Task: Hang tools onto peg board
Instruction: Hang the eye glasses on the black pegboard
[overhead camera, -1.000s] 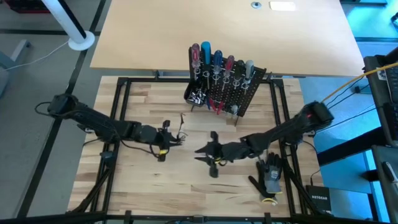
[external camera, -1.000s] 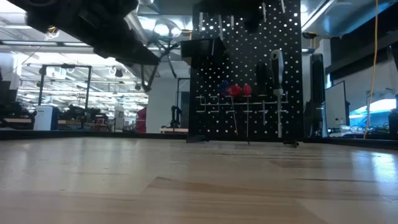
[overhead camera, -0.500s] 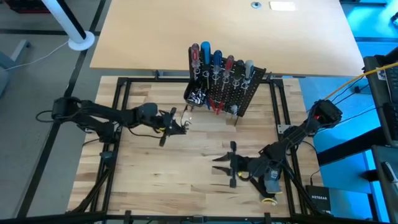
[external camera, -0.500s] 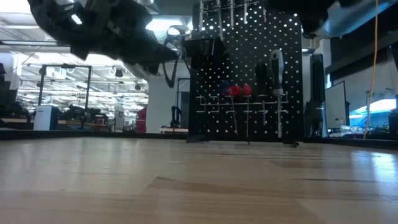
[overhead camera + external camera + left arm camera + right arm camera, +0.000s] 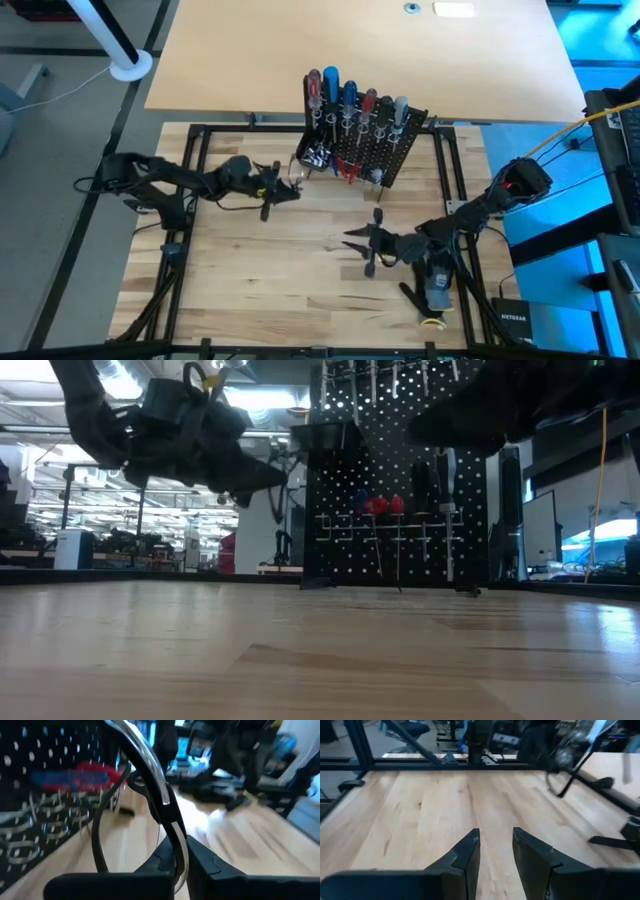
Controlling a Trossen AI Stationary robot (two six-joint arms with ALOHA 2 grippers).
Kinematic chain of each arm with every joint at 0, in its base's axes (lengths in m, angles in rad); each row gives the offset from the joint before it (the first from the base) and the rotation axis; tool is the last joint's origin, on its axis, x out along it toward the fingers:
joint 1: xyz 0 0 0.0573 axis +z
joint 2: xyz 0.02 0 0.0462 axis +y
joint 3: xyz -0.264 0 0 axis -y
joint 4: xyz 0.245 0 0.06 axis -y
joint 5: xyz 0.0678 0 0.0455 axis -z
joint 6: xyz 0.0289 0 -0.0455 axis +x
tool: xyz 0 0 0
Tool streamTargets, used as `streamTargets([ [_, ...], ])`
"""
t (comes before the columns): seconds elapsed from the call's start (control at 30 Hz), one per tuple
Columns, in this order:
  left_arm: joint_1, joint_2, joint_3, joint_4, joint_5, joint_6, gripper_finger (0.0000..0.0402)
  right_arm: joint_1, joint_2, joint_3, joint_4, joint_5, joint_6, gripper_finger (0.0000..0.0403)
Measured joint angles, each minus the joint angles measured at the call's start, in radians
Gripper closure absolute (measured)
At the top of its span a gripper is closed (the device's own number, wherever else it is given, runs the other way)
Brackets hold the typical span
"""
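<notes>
The black peg board [image 5: 372,148] stands at the table's far middle on thin legs, with red, blue and grey-handled tools [image 5: 345,100] hanging in its wire rings; it also fills the low view's centre [image 5: 400,490]. My left gripper [image 5: 290,190] is just left of the board's small tray [image 5: 314,156], shut on a thin curved tool of silver strip and black wire [image 5: 150,775]. My right gripper [image 5: 363,252] hovers open over the table's middle right, with nothing between its fingers [image 5: 495,852]. My left gripper pinches the tool's silver strip at its near end [image 5: 176,845] between its two fingers [image 5: 159,859]. The fingers lie almost level, coming from the table's left and pointing at the peg board. The tool juts out past the fingertips, arching upward, clear of the table.
A black-and-grey work glove [image 5: 435,290] lies near the table's right front corner, under my right arm. A black frame [image 5: 200,150] borders the wooden tabletop. Bare wood lies in front of the board and at the near left.
My left gripper, still shut on the curved tool, has swung from the table's middle toward the far edge, up to the peg board's left side, turning as it went. My right gripper has drawn back toward the table's right edge and sunk, staying open.
</notes>
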Motion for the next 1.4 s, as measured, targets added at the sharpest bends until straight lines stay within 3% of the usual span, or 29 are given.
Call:
streamTargets([
  [0.17,0.042,0.042,0.003,0.131,0.059,-0.041,0.0396,-0.042,0.0,-0.026,0.03,-0.088,0.02,0.0288],
  [0.33,0.026,0.123,0.003,0.176,0.065,-0.049,0.0396,-0.041,0.0,-0.031,0.036,-0.093,0.024,0.0288],
  [0.63,0.045,0.332,0.009,0.546,0.064,-0.136,0.0396,-0.041,0.0,-0.031,0.039,-0.095,0.025,0.0288],
  [0.87,0.024,0.427,0.093,0.556,0.084,-0.117,0.0396,-0.041,0.0,-0.031,0.039,-0.102,0.026,0.0288],
  [1.4,0.025,0.423,0.109,0.594,0.047,-0.123,0.0396,-0.041,0.0,-0.031,0.032,-0.113,0.03,0.0288],
])
